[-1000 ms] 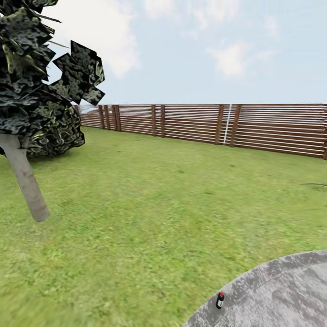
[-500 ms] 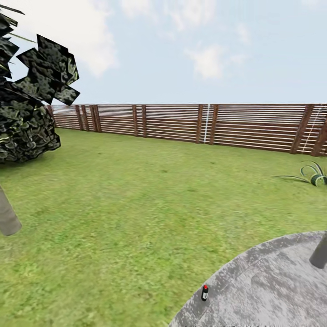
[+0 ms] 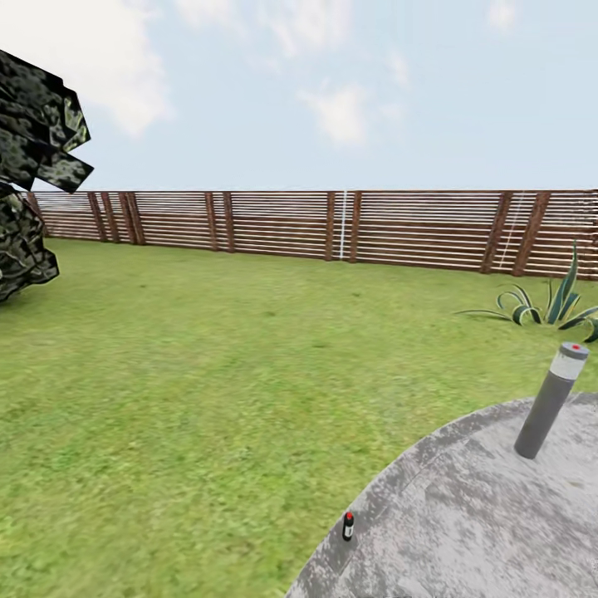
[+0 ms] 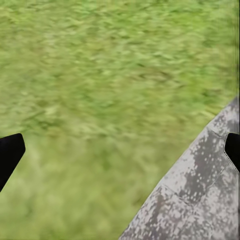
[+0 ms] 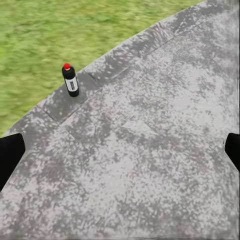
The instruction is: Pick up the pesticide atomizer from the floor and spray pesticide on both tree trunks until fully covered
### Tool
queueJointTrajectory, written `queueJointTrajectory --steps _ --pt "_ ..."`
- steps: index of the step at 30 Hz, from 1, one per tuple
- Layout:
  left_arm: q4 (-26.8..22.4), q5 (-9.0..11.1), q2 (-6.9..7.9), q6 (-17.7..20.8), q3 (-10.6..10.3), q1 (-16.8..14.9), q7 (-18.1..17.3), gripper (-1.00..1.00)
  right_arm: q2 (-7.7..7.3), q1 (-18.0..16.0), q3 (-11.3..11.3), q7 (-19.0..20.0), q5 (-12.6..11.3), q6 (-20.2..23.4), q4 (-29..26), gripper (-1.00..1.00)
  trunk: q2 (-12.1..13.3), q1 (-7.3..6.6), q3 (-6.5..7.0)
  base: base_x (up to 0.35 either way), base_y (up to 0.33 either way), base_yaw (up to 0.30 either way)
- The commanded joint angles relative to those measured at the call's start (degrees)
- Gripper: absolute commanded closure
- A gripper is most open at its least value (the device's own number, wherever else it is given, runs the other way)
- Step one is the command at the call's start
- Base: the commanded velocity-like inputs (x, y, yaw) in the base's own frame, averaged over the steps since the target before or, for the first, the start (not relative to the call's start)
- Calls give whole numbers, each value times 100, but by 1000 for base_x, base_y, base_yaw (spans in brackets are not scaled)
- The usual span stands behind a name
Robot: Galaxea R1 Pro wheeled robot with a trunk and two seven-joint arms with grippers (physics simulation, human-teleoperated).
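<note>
Zero steps done: atomizer [image 3: 348, 526] upright on paving [image 3: 498, 515] edge, ~6 o'clock, ungrasped. Left end effector [image 4: 120, 150] and right end effector [image 5: 120, 150] both spread apart, empty. Pickup + spraying both trunks left.

I've got lawn [image 3: 208, 374] across most of the ground, with a round grey paving pad [image 3: 482, 515] at lower right. Atomizer [image 3: 348, 526] stands upright on the pad, just inside its edge beside the grass. Grey bollard [image 3: 550, 400] stands further in. Spiky plant [image 3: 548, 307] on the grass near the fence.
</note>
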Motion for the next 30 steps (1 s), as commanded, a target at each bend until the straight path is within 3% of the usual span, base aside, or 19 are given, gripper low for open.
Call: queueJointTrajectory --steps 1,8,30 --pt "-1 1 0 0 -1 0 0 -100 0 0 0 0 1 0 0 -100 0 0 0 0 0 -271" --pt "-6 2 0 0 -1 0 0 -100 0 0 0 1 2 0 0 -100 0 0 0 0 67 -271" --pt "-7 -3 0 0 -1 0 -7 -100 0 0 0 0 2 0 0 -100 0 0 0 0 297 -271"
